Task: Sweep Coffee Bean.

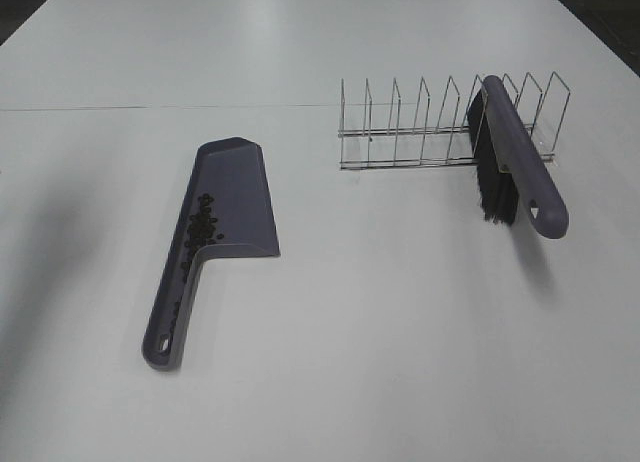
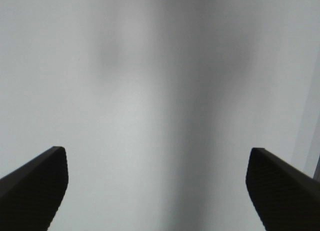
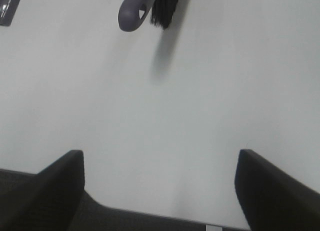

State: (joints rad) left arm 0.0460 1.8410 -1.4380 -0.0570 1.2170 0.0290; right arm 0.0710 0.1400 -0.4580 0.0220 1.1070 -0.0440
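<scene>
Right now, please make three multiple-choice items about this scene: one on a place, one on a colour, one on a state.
1. Where do the coffee beans lie?
A. In the dustpan
B. In the wire rack
C. Under the brush

2. What colour is the brush's handle?
A. Red
B. Purple-grey
C. Yellow

3. How is the left gripper?
A. Shut on the brush
B. Shut on the dustpan
C. Open, holding nothing

Answers: 1 A, the beans sit against the pan's side wall; 2 B, it matches the dustpan; 3 C, its fingers stand wide apart over the bare table.
</scene>
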